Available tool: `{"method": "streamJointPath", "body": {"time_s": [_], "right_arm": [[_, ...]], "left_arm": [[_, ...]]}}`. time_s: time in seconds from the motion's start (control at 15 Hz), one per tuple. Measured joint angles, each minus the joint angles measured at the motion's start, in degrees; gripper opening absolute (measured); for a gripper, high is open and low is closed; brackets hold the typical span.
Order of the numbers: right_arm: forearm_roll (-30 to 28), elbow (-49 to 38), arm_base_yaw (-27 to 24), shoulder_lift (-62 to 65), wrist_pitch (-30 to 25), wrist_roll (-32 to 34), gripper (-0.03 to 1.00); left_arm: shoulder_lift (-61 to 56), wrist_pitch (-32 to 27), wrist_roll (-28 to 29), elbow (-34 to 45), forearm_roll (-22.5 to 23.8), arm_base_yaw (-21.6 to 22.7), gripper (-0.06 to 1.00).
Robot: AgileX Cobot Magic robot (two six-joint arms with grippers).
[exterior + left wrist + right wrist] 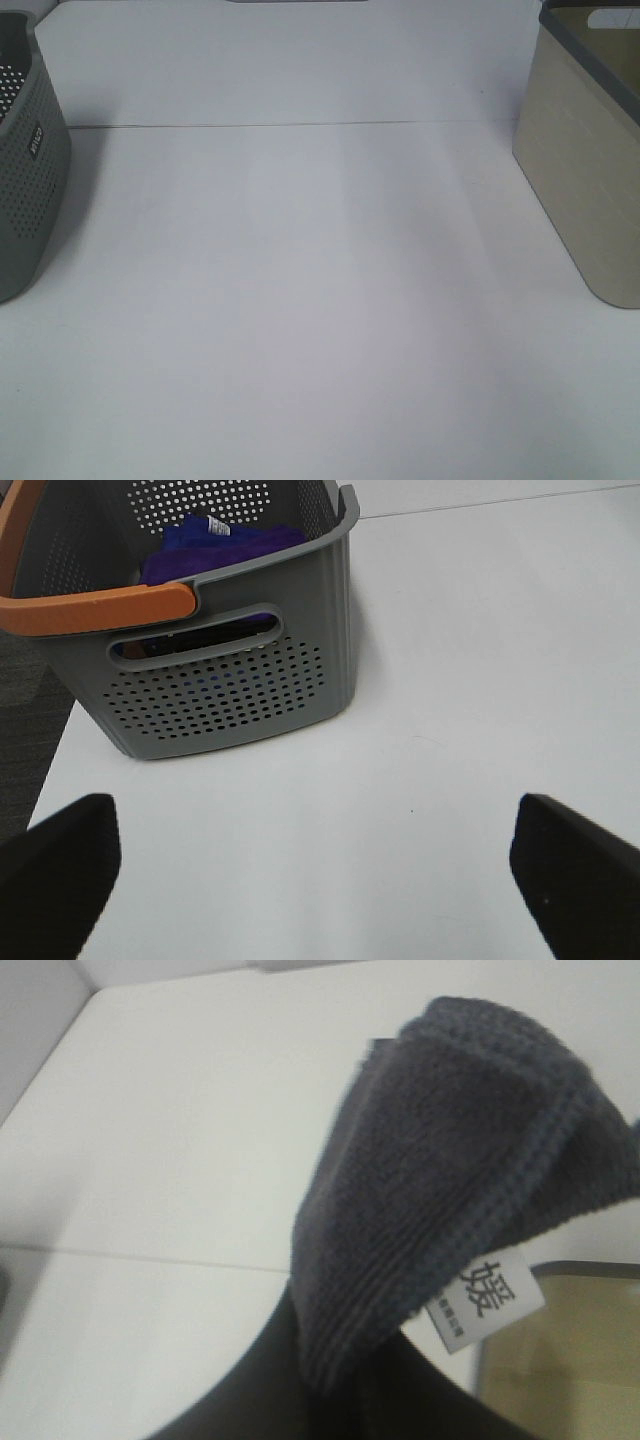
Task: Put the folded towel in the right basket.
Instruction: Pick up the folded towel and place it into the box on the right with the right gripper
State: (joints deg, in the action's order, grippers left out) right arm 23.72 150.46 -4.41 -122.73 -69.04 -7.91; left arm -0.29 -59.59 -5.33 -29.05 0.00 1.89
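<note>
In the right wrist view my right gripper [335, 1395] is shut on a dark grey folded towel [450, 1160] with a white label [485, 1300]. It holds the towel in the air, beside the rim of the beige right basket [560, 1350]. That basket stands at the right edge of the exterior high view [585, 170]. My left gripper [315, 880] is open and empty above the table, in front of the grey left basket [230, 680]. Neither gripper shows in the exterior high view.
The grey perforated basket [30, 170] at the left edge has an orange handle [95, 608] and holds purple towels [220, 545]. A seam line [300, 125] runs across the white table [320, 300] between the two baskets.
</note>
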Motion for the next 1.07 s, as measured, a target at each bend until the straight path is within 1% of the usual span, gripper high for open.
{"method": "streamJointPath", "body": {"time_s": [0.07,0.13,0.2,0.27,0.4,0.6,0.67,0.73,0.8,0.87,0.93,1.0,1.07], "right_arm": [[-0.40,0.06,-4.07,1.49,-0.11,0.06,0.06],[-0.69,0.06,-10.20,2.92,-0.34,0.40,0.06],[-1.43,-0.57,-11.57,3.27,-0.46,0.97,0.06],[-3.38,-1.66,-12.15,3.38,-0.52,1.09,0.06],[-9.85,-6.25,-12.03,3.67,-0.52,1.09,0.07],[-13.98,-16.04,-12.03,3.67,-0.69,1.32,0.11],[-14.38,-17.59,-12.03,3.67,-0.74,1.38,0.17],[-14.84,-20.11,-12.03,3.67,-0.92,1.66,0.31],[-15.24,-22.17,-12.03,3.67,-0.92,2.06,0.53],[-15.24,-23.72,-12.03,3.67,-0.92,2.18,0.78],[-15.24,-24.64,-12.03,3.67,-0.92,2.18,0.89],[-15.13,-24.75,-12.03,3.67,-0.97,2.18,0.94],[-14.61,-24.75,-12.03,3.84,-0.97,2.18,0.96]], "left_arm": [[0.00,0.00,0.00,0.00,0.00,0.00,0.99],[0.00,0.00,0.00,0.00,0.00,0.00,0.99],[0.00,0.00,0.00,0.00,0.00,0.00,0.99],[0.00,0.00,0.00,0.00,0.00,0.00,0.99],[0.00,0.00,0.00,0.00,0.00,0.00,0.99],[0.00,0.00,0.00,0.00,0.00,0.00,0.99],[0.00,0.00,0.00,0.00,0.00,0.00,0.99],[0.00,0.00,0.00,0.00,0.00,0.00,0.99],[0.00,0.00,0.00,0.00,0.00,0.00,0.99],[0.00,0.00,0.00,0.00,0.00,0.00,0.99],[0.00,0.00,0.00,0.00,0.00,0.00,0.99],[0.00,0.00,0.00,0.00,0.00,0.00,0.99],[0.00,0.00,0.00,0.00,0.00,0.00,0.99]]}}
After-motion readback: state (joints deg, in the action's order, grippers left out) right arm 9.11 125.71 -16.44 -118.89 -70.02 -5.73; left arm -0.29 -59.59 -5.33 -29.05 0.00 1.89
